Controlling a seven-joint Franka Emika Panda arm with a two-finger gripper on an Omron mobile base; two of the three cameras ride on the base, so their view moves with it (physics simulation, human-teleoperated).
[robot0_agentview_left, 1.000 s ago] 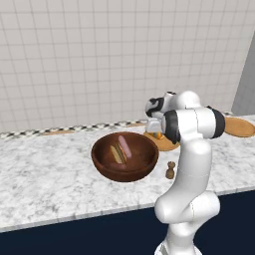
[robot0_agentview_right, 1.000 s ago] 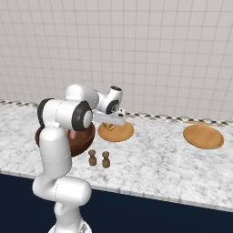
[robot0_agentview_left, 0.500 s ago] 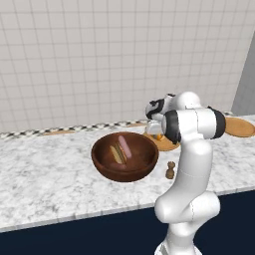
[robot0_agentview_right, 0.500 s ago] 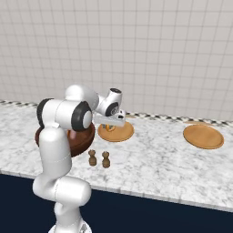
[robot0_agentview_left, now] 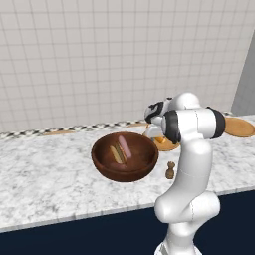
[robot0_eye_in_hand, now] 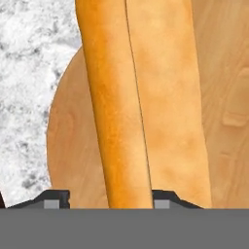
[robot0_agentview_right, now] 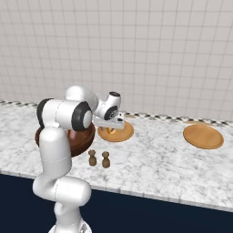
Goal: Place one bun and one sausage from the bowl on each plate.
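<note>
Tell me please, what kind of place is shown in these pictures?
Most likely a kitchen, computer-rendered. A marble counter runs under a tiled wall, and on it stand a wooden bowl holding food, flat plates, and a bun on one plate.

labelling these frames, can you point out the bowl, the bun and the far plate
bowl (robot0_agentview_left: 106, 168), left base view, outer front wall
bun (robot0_eye_in_hand: 146, 97), hand view, middle of its top
far plate (robot0_agentview_right: 203, 136), right base view, bare centre
</note>
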